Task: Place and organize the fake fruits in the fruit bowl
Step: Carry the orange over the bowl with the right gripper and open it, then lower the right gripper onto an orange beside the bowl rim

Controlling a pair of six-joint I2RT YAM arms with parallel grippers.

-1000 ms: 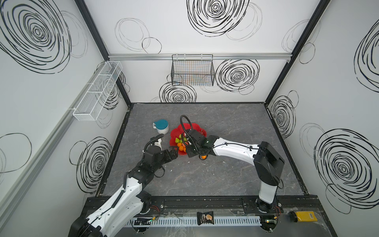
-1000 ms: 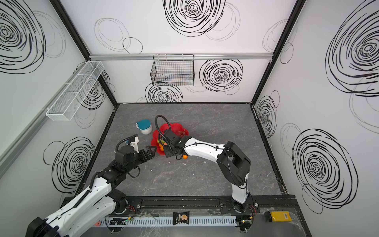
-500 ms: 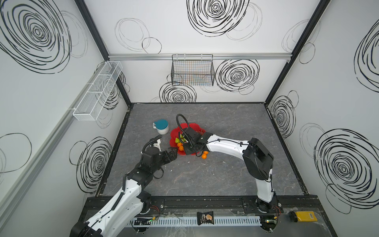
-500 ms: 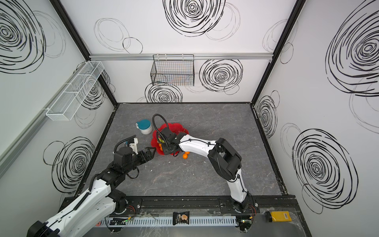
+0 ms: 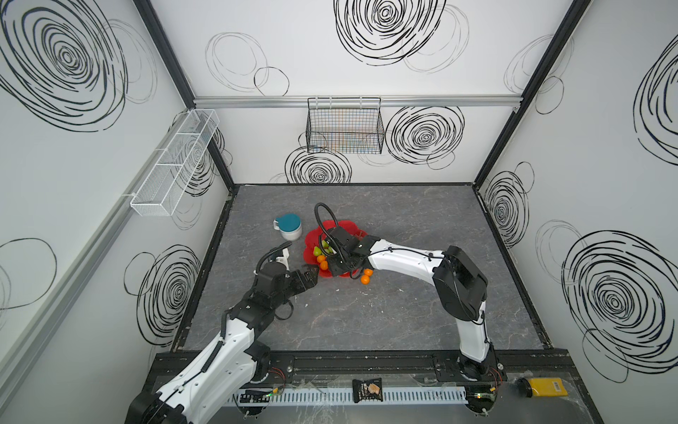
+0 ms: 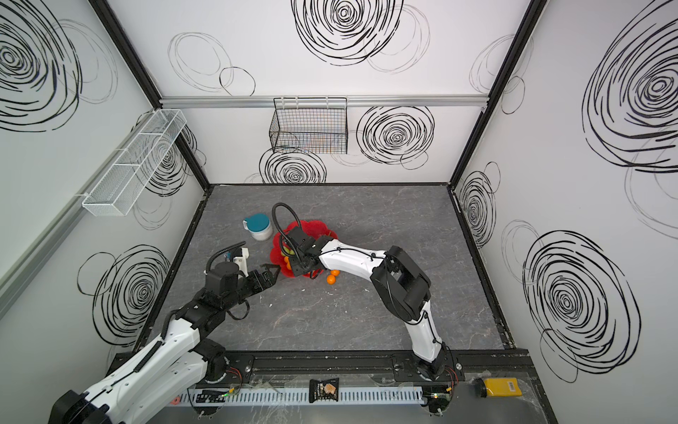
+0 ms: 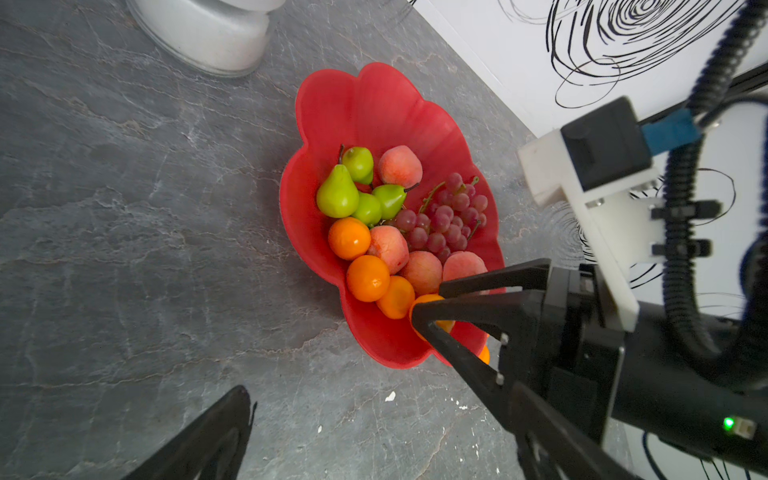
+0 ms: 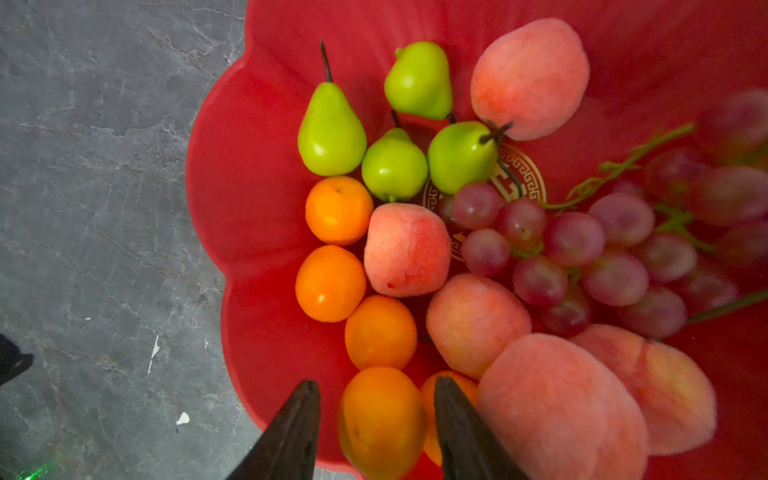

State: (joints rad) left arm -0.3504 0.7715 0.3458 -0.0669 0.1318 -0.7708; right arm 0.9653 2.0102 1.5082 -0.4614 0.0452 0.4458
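Orange (image 8: 382, 419) at near rim of fruit bowl (image 8: 249, 166), loose between parted jaws of your right gripper (image 8: 376, 382); left gripper (image 5: 310, 273) spread, empty: lift straight up, nudging nothing.

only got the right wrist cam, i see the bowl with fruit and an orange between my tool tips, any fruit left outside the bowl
Observer: Yes. An orange and a second orange lie on the table just outside the bowl, on the right arm's side.
Operator: ok and where's the left tool
Observer: The left tool hovers open and empty next to the bowl's rim, on the left arm's side.
Operator: anything else close to the bowl
Observer: A white mug with a teal lid stands on the table, behind the bowl and to its left in both top views.
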